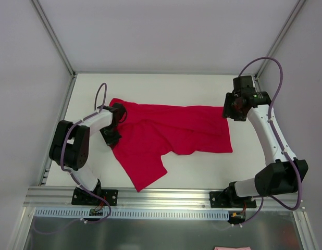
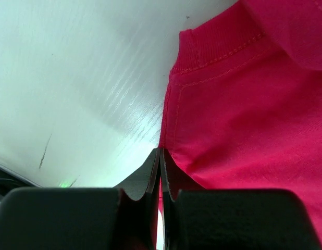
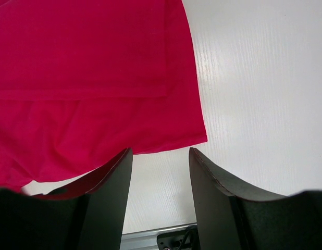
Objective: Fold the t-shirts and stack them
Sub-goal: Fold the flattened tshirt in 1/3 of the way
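Observation:
One crimson-red t-shirt (image 1: 171,133) lies crumpled and partly spread on the white table (image 1: 150,86), with one part trailing toward the near edge. My left gripper (image 1: 113,133) is at the shirt's left edge. In the left wrist view its jaws (image 2: 160,156) are shut, with a strip of red fabric between them, next to a ribbed, stitched edge (image 2: 218,39). My right gripper (image 1: 230,110) hovers over the shirt's far right corner. In the right wrist view it (image 3: 160,159) is open and empty above bare table, just off the shirt's corner (image 3: 195,133).
White walls and aluminium posts (image 1: 54,36) enclose the table at the back and sides. A metal rail (image 1: 161,195) runs along the near edge between the arm bases. A scrap of pink cloth (image 1: 231,248) shows below the rail.

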Controlling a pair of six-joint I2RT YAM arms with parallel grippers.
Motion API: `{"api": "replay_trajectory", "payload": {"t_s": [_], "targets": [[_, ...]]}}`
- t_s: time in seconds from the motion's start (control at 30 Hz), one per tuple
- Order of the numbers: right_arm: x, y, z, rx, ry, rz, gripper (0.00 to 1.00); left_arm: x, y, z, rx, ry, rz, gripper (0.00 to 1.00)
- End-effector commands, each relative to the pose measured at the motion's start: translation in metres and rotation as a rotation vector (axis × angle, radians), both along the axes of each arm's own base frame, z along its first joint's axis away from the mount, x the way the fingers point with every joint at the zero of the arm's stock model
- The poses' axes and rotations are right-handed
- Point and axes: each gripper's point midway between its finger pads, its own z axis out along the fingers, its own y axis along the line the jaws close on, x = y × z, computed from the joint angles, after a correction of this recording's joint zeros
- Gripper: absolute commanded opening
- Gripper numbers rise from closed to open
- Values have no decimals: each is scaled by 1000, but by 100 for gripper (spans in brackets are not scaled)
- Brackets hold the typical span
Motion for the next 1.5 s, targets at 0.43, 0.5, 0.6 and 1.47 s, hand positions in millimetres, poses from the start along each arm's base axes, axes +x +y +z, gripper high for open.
{"api": "replay_trajectory", "payload": {"t_s": [0.43,0.5,0.6,1.47], "targets": [[-3,3,4,31,-32,11,52,54,-67,63,-313,-418,-155,0],[-3,3,2,33,-29,11,52,43,-86,50,-407,-373,-188,0],[-3,5,0,44,-28,14,52,30,-106,34,-476,-310,-219,0],[1,13,20,83,-64,32,52,-30,-55,-23,-267,4,-61,0]]}}
